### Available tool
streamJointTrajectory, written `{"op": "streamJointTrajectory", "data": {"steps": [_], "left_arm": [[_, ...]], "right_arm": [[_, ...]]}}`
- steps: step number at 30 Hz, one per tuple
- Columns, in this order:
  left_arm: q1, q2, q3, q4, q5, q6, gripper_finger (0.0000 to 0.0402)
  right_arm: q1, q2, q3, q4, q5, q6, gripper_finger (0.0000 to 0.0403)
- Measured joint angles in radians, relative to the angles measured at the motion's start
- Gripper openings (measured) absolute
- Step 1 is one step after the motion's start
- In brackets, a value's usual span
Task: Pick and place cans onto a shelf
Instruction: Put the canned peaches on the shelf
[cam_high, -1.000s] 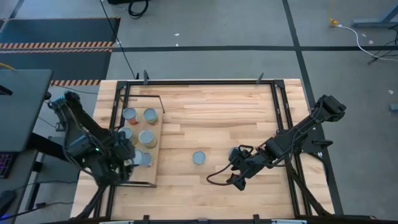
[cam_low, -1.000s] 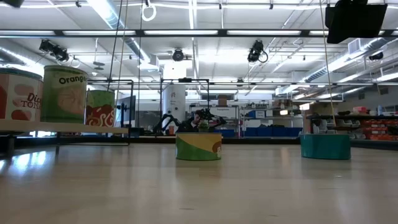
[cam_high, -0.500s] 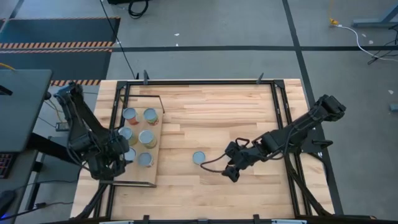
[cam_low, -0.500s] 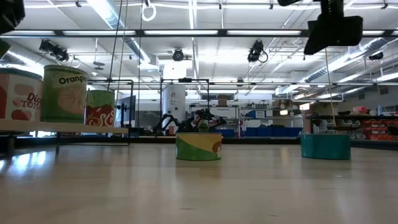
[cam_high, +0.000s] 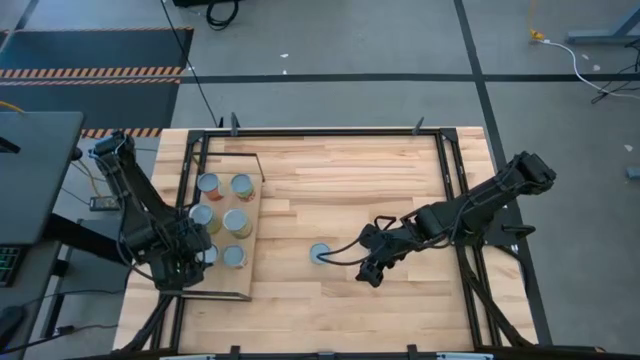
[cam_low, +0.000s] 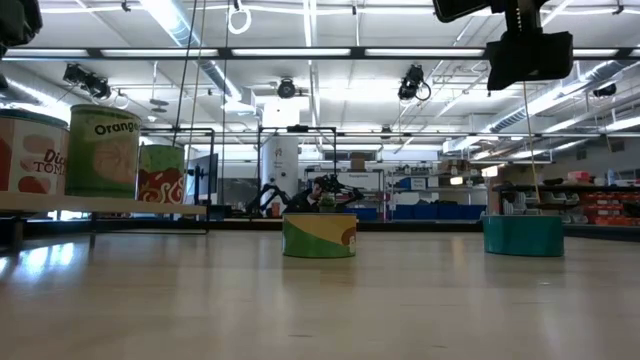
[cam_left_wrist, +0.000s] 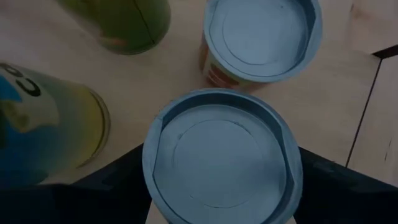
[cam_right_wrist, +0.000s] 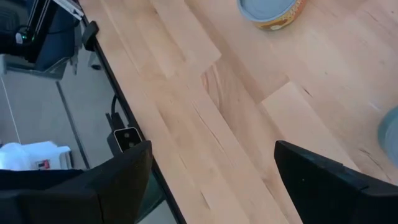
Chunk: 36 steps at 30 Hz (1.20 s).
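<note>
tabletop: right end effector (cam_high: 366, 270) nearer lone can (cam_high: 320, 254)

Under me lies a butcher-block tabletop (cam_high: 340, 180) of pale planks, ringed by a black metal frame (cam_high: 330, 130). Beyond its far edge I see grey floor, a dark floor line (cam_high: 400, 78) across it, and an orange-and-black hazard stripe (cam_high: 90, 72) off to one side. A white cable (cam_high: 585, 62) trails in the far corner. Level across the table, long ceiling lights (cam_low: 310, 52) glow over storage racks (cam_low: 590, 205) (their contents too small to tell).
</note>
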Motion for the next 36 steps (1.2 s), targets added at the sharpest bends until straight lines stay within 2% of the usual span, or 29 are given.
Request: {"op": "streamJointTrajectory", "data": {"steps": [13, 17, 28, 36], "left_arm": [[0.002, 0.000, -0.008, 0.004, -0.007, 0.000, 0.0313], [0.002, 0.000, -0.008, 0.004, 0.029, 0.044, 0.0314], [0.002, 0.000, -0.008, 0.009, 0.059, 0.066, 0.0286], [0.002, 0.000, -0.008, 0.011, 0.097, 0.079, 0.0350]], "right_arm": [[0.013, 0.000, 0.000, 0.001, 0.050, 0.011, 0.0345], [0.025, 0.000, 0.000, 0.001, 0.052, 0.010, 0.0345], [0.040, 0.000, 0.000, 0.001, 0.077, -0.033, 0.0345], [0.066, 0.000, 0.000, 0.000, 0.077, -0.056, 0.0345]]}}
